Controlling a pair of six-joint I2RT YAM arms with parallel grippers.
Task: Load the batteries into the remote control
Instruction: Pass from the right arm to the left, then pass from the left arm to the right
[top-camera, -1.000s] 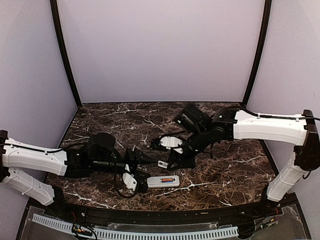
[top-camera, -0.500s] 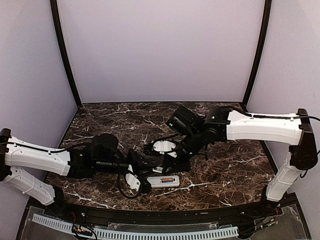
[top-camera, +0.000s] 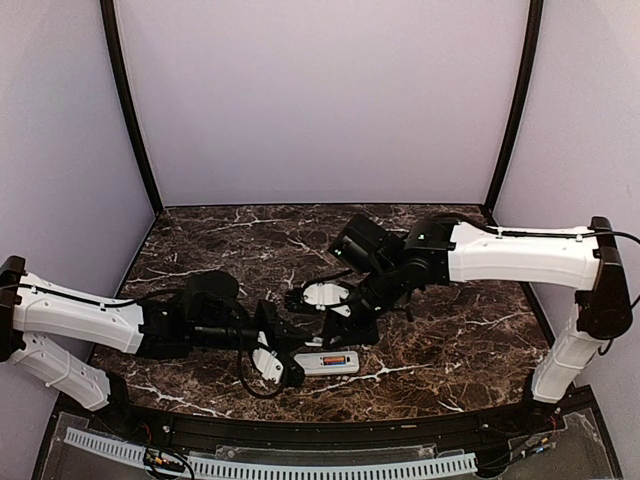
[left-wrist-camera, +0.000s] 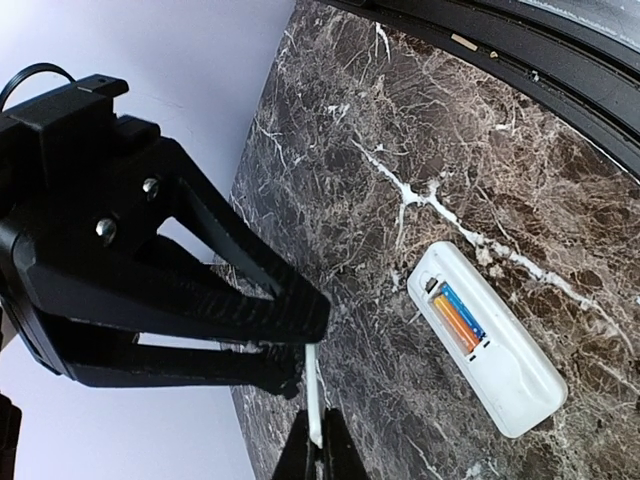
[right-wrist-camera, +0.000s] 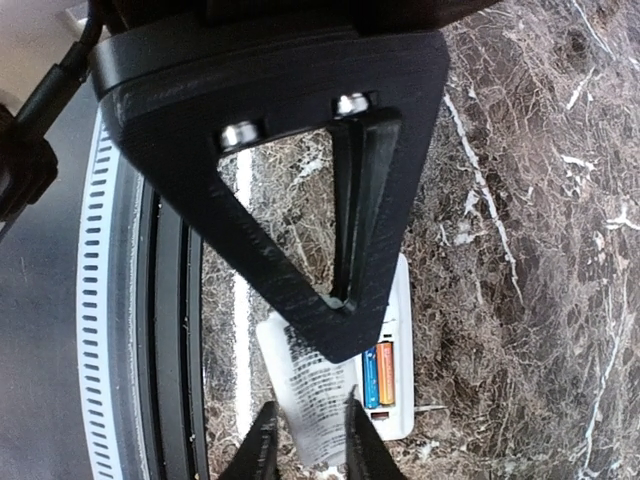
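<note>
The white remote control (top-camera: 308, 365) lies back-up near the table's front, its compartment uncovered. The batteries, one orange (left-wrist-camera: 455, 325) and one blue (left-wrist-camera: 464, 311), sit side by side inside it, also plain in the right wrist view (right-wrist-camera: 378, 373). Just above it a loose white cover with printed text (right-wrist-camera: 310, 385) hangs in the air between both grippers. My left gripper (left-wrist-camera: 318, 415) is shut on the cover's flat faces at one end (left-wrist-camera: 314, 385). My right gripper (right-wrist-camera: 308, 410) has its fingers against the cover's two long edges. In the top view the left gripper (top-camera: 306, 333) and right gripper (top-camera: 338, 327) meet tip to tip and partly hide the cover.
The dark marble table (top-camera: 450, 340) ends at a black front rail with a white slotted strip (top-camera: 270, 465) just beyond it. Purple walls close in the back and sides.
My left gripper's jaws have closed on the cover that the right gripper brought over. The right arm has moved left and nearer, over the remote.
</note>
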